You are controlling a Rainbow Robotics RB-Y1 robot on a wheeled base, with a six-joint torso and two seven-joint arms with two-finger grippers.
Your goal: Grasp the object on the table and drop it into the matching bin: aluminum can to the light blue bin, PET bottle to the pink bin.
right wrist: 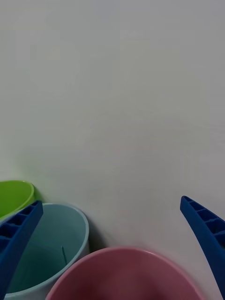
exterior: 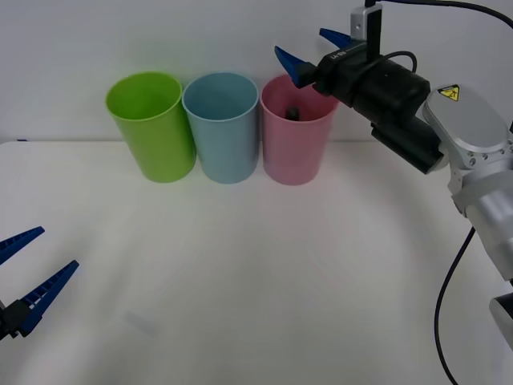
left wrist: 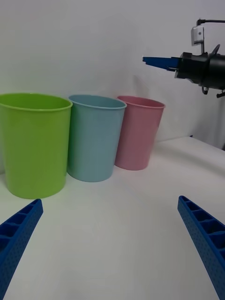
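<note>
my right end effector (exterior: 313, 52) hangs above the rim of the tall round pink plastic bin (exterior: 294, 152), its blue ribbed fingers (exterior: 290, 66) spread apart with nothing between them. in the right wrist view the same fingers (right wrist: 202, 229) sit wide at the two corners, with the pink bin's mouth (right wrist: 126, 276) directly below.

inside the pink bin a small dark shape shows near the back wall: the small clear plastic bottle with dark contents and black cap (exterior: 293, 111), resting down in the bin. its label cannot be made out.

the pink bin stands at the right end of a row of three, just beside the tall round light blue plastic bin (exterior: 223, 132) in the middle, which stands just beside a tall round lime green plastic bin (exterior: 154, 128) at the left end. all three stand upright near the far edge of the wide white matte table (exterior: 256, 273).

my left end effector (exterior: 24, 277) hovers high over the near left part of the table, well apart from the bins, fingers (left wrist: 206, 239) open and empty.
</note>
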